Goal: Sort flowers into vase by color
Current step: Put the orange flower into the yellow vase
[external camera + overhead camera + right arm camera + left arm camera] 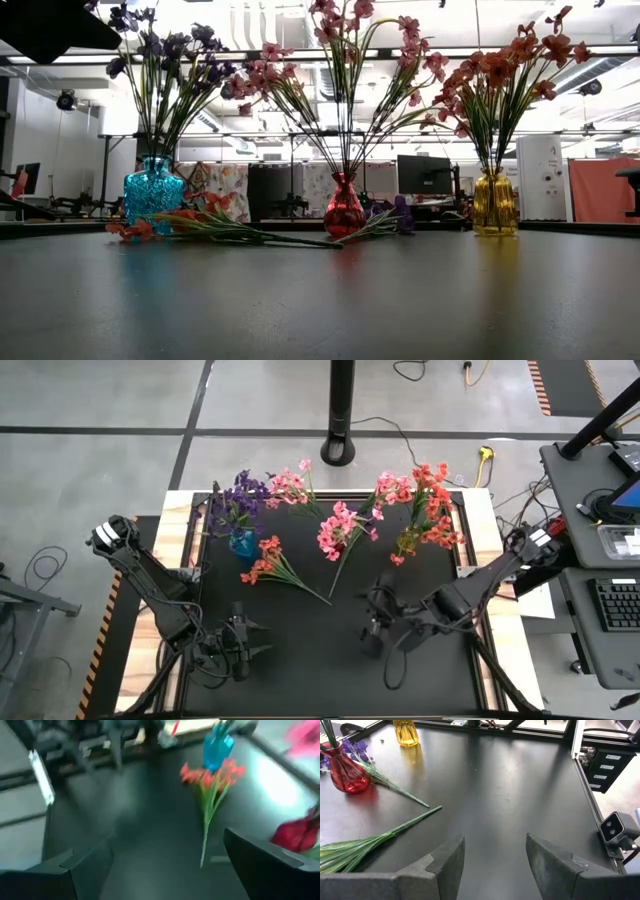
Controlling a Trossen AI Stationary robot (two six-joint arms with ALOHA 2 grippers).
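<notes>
Eyeing the orange-red spray (272, 563) lying flat ahead of my wide-open, empty right gripper (378, 622), I judge it light, with a thin springy stem, best pinched mid-stem, clear of the soft blossoms.

The right wrist view is smeared by blur: the orange-red spray (212, 787) lying just beside the blue vase (218, 747) shows only as soft colour, and the red vase (295, 834) is cut off by the picture's edge. In the low view only part of the left claw appears, and the blossoms above the red vase run past the top edge.
</notes>
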